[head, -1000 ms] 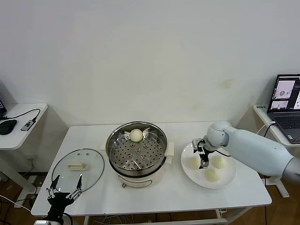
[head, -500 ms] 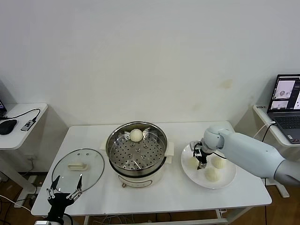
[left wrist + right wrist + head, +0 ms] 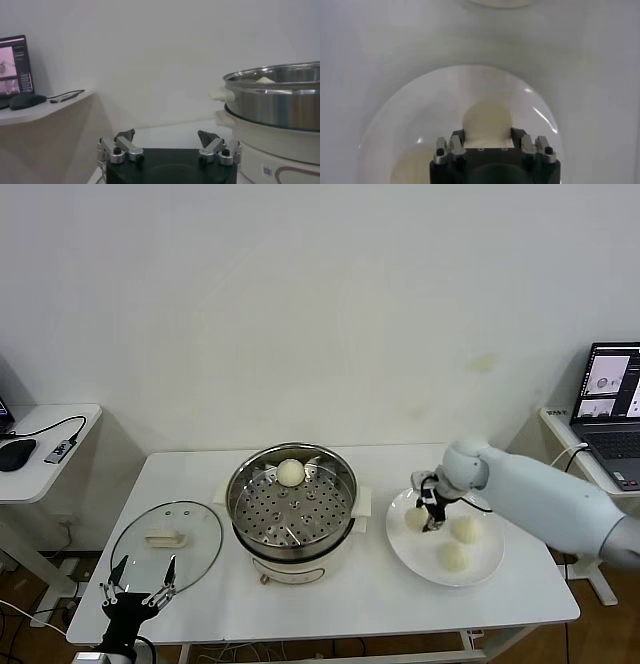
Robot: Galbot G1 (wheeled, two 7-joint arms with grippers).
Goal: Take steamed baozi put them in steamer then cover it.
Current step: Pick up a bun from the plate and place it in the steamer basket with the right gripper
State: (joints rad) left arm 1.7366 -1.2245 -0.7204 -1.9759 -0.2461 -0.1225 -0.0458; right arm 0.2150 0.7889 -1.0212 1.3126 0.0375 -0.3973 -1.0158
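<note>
From the head camera, the white table (image 3: 330,599) carries the steamer (image 3: 291,509) at its middle, a shiny steel pot on a white base, with one steamed baozi (image 3: 290,472) on the far side of its perforated tray. On the robot's left of the pot the glass cover (image 3: 166,545) lies flat on the table, white handle up. On the robot's right of the pot a white plate (image 3: 446,536) holds three more buns. The right gripper (image 3: 428,518) is down over the plate, its fingers closed around the bun nearest the pot (image 3: 415,520); the other two buns (image 3: 466,529) lie just beside it on the plate. The left gripper (image 3: 140,586) sits at the near left corner of the table, next to the lid's edge, fingers spread wide and holding nothing. A laptop (image 3: 611,412) stands on a side table at the robot's far right.

Seen from the left wrist, the left gripper's (image 3: 167,145) two fingers stand well apart with nothing between them, and the steel pot's wall (image 3: 280,102) rises close by.

Seen from the right wrist, the right gripper (image 3: 487,137) clamps a cream bun (image 3: 487,120) between its fingers, above the plate's pale surface (image 3: 410,115).
</note>
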